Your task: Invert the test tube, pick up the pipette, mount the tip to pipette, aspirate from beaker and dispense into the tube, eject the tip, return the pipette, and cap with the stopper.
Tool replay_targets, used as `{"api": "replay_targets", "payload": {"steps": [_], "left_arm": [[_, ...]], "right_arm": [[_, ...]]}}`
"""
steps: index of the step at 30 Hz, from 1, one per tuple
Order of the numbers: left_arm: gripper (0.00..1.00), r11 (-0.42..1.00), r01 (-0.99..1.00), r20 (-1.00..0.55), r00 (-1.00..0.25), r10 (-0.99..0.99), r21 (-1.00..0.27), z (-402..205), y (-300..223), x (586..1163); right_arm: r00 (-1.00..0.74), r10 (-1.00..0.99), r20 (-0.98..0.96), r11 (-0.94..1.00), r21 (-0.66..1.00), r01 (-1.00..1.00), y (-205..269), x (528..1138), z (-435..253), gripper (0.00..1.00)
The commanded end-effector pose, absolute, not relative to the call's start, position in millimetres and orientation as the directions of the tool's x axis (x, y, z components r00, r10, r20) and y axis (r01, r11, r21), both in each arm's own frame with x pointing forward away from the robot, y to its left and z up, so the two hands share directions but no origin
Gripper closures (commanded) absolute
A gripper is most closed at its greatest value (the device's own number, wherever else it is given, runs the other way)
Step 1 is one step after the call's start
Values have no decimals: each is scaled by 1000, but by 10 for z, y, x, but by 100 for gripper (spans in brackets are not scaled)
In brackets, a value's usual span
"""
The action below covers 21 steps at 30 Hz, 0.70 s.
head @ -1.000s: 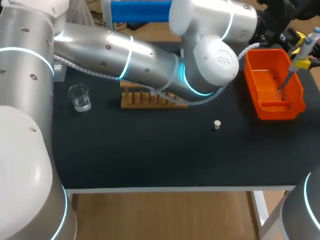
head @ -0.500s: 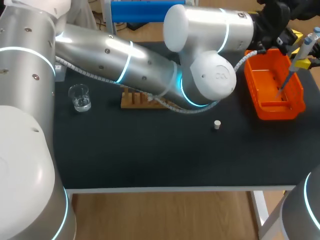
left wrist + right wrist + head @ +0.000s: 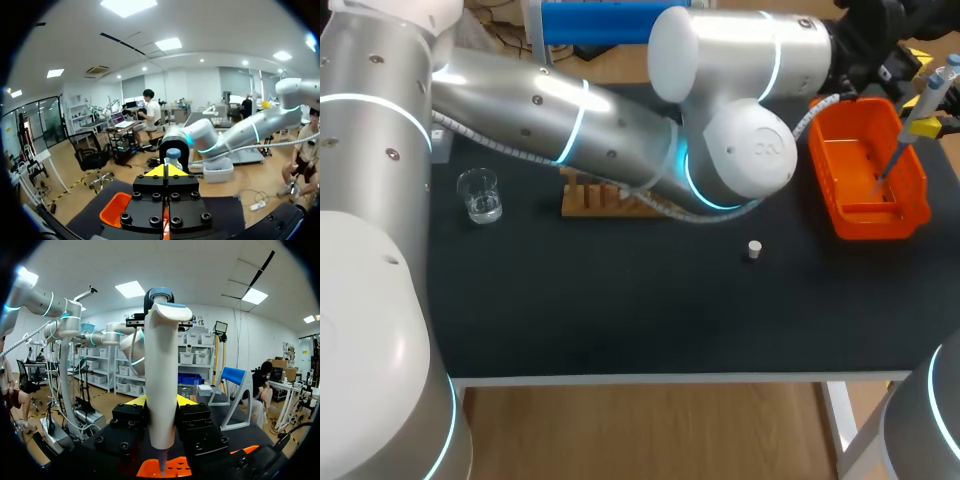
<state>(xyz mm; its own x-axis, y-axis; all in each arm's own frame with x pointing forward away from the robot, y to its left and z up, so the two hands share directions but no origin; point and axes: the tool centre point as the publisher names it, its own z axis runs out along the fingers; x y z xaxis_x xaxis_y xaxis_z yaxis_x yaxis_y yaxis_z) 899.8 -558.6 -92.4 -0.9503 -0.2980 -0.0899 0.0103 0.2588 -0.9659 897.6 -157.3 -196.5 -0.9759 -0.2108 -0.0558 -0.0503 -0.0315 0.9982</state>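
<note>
Right tool (image 3: 161,401) around pipette (image 3: 161,365) above black table (image 3: 620,310)

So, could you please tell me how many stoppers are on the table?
1. The small white stopper lies on the black tabletop, between the wooden rack and the orange tray, apart from both. Others may be hidden under the left arm.

The bench (image 3: 620,320) is topped with a dark matte mat and edged in white, and a white leg (image 3: 842,420) is seen at one corner. Wood-look floor (image 3: 650,430) is spotted underneath. Pretty well lit overall: square ceiling panels (image 3: 168,44) are switched on overhead.
</note>
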Motion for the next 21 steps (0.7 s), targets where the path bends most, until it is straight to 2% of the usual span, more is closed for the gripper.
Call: {"api": "replay_targets", "payload": {"steps": [1,21], "left_arm": [[100,265,6,-86,-952,-293,-964,-888,-5674,9002],[100,249,-23,-47,-961,-272,-968,-995,-5768,8985]], "right_arm": [[-975,-217,-55,-30,998,-50,-1591,8997,-1965,100],[-975,-217,-55,-30,998,-50,-1591,8997,-1965,100]]}}
